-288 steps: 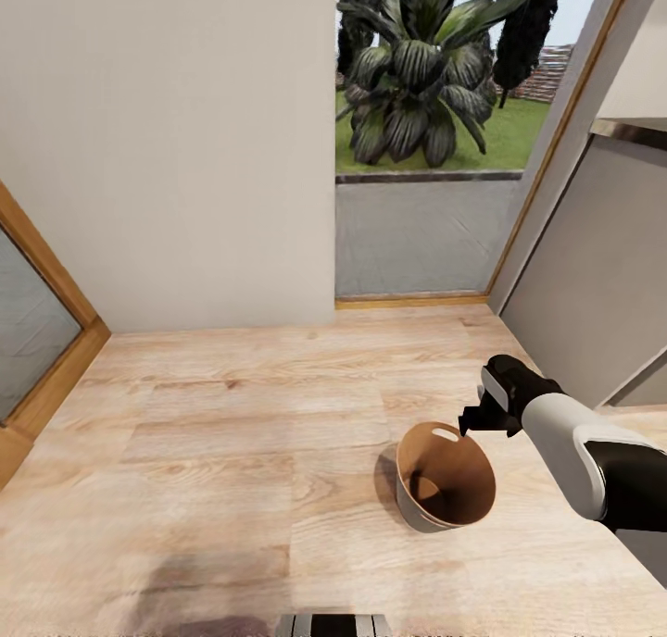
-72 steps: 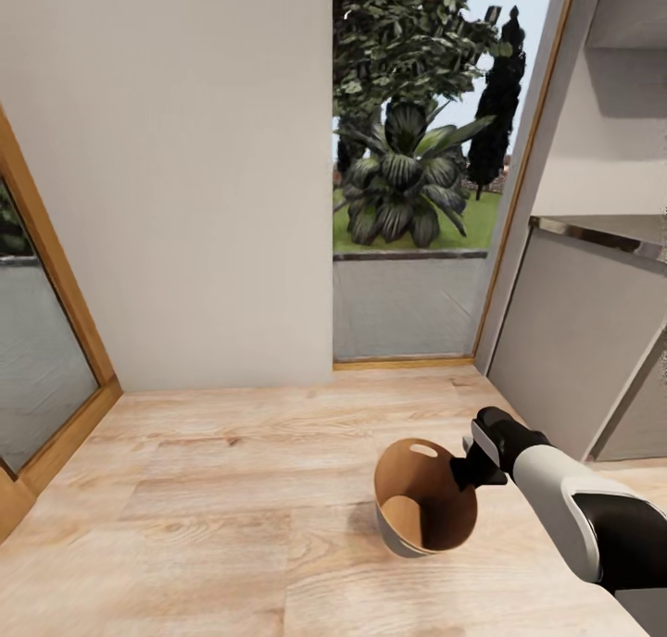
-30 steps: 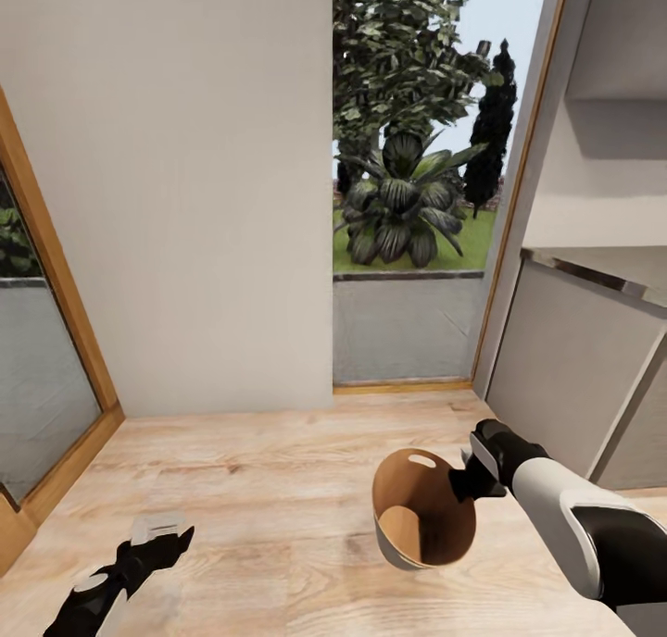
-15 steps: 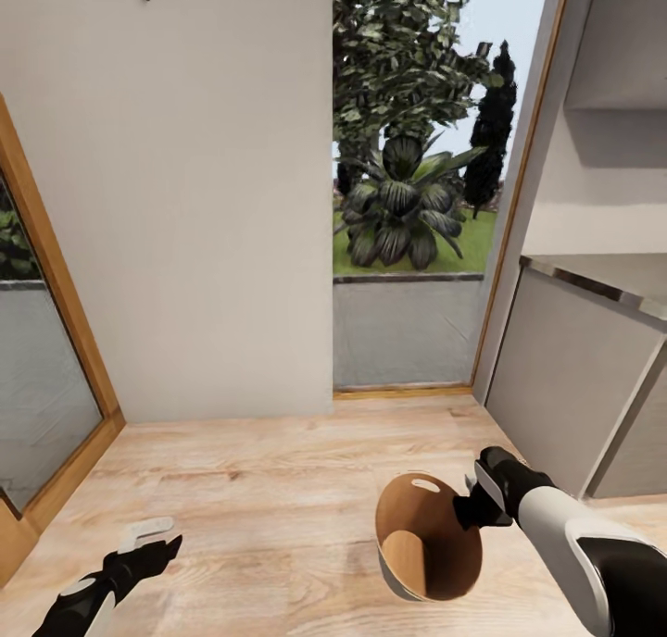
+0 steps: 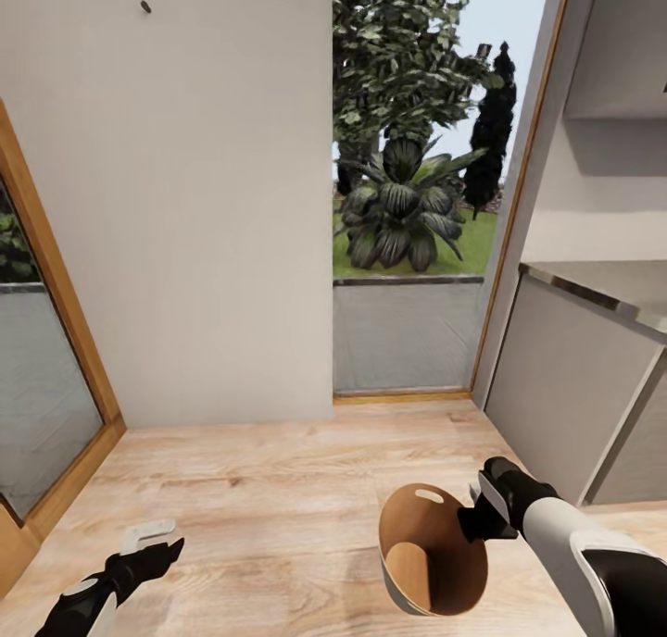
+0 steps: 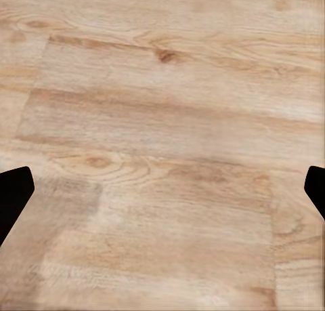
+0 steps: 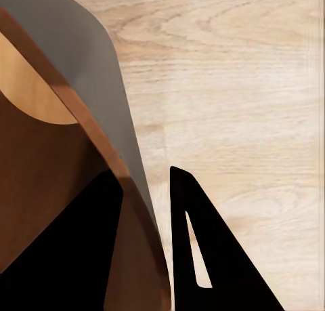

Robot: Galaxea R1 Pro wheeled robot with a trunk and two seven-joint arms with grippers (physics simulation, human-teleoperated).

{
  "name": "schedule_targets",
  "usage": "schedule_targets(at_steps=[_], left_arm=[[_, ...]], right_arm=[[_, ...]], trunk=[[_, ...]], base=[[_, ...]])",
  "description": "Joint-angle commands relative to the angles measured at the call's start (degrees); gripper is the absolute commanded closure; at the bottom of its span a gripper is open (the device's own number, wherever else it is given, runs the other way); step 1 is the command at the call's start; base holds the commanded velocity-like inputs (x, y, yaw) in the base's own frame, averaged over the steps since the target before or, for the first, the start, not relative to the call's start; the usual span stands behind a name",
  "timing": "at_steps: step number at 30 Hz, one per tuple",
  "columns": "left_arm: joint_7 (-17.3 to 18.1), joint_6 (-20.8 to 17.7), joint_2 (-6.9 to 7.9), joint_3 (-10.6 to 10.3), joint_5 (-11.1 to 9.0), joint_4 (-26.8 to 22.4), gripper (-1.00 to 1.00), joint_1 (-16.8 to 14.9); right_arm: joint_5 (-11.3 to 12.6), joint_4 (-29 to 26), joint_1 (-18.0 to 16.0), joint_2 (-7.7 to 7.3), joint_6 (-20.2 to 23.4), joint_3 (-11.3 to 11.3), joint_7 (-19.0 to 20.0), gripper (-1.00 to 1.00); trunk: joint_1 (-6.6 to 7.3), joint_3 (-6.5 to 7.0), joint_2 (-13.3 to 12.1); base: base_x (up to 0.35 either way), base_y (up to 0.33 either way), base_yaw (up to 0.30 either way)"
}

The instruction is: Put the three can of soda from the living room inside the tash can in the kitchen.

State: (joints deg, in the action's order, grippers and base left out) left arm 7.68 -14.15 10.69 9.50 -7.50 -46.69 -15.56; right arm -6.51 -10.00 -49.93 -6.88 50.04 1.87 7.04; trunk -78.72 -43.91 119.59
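The tash can (image 5: 434,552) is hanging tilted off the right gripper (image 5: 480,522), its coppery mouth leaning toward the camera and its oval handle slot on the far side of the rim. The right wrist view is giving us the key detail: the rim wall (image 7: 101,141) is running straight between the two dark fingers (image 7: 203,257), one finger inside the bucket and one outside, so that gripper is pinching the can's wall on the side nearest its own arm. From the fingertips the can's long axis is slanting down and away toward the robot's left, base lower than rim.

No soda cans are showing inside; the round bottom is looking bare.

Out to the robot's left, the left gripper (image 5: 153,544) is hovering low over the wood floor (image 6: 162,155), fingers spread wide with nothing between them, well apart from the can. The right arm is plainly the one carrying, I'd say.

Beyond, grey cabinets (image 5: 574,378) are sitting to the right, and a glass pane with a leafy garden plant (image 5: 400,211) straight ahead.
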Motion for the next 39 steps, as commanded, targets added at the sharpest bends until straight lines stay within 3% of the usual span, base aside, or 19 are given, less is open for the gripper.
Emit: schedule_targets(at_steps=[1,5,7,13,17,26,39], left_arm=[[0.03,-0.07,-0.03,-0.04,0.01,0.03,-1.00,0.00],[1.62,-0.26,-0.15,-0.13,0.07,0.08,-1.00,0.00],[5.40,-0.30,-0.29,-0.16,0.11,0.25,-1.00,0.00],[8.90,-0.22,-0.39,-0.10,0.16,2.61,-1.00,0.00],[9.38,-0.19,-0.40,-0.10,0.20,3.74,-1.00,0.00],[9.84,0.78,-0.40,-0.02,-0.01,3.65,-1.00,0.00],[9.64,0.98,-0.40,0.00,-0.04,3.86,-1.00,0.00]], right_arm=[[1.12,-0.02,0.00,-0.01,0.04,0.56,0.02,1.00],[1.14,-0.04,0.13,0.02,0.05,0.58,0.00,1.00],[1.15,-0.08,0.27,0.02,0.05,0.59,0.00,1.00],[1.14,-0.10,0.40,0.03,0.06,0.59,-0.07,1.00],[1.13,-0.11,0.44,-0.03,0.05,0.59,-0.04,1.00],[1.15,-0.11,0.45,0.21,0.05,0.49,-0.10,1.00],[1.11,0.07,0.48,0.36,0.06,0.46,-0.38,1.00]], trunk=[[0.23,0.19,-0.41],[1.11,0.91,-2.02],[1.55,1.27,-2.82],[2.86,2.34,-5.23],[3.74,3.06,-6.83],[3.74,3.06,-6.83],[3.74,3.06,-6.83]], base=[[0.000,0.000,0.000],[0.000,0.000,0.000],[0.000,0.000,0.000],[0.000,0.000,0.000],[0.000,0.000,0.000],[-0.016,-0.007,0.000],[-0.277,-0.086,0.000]])
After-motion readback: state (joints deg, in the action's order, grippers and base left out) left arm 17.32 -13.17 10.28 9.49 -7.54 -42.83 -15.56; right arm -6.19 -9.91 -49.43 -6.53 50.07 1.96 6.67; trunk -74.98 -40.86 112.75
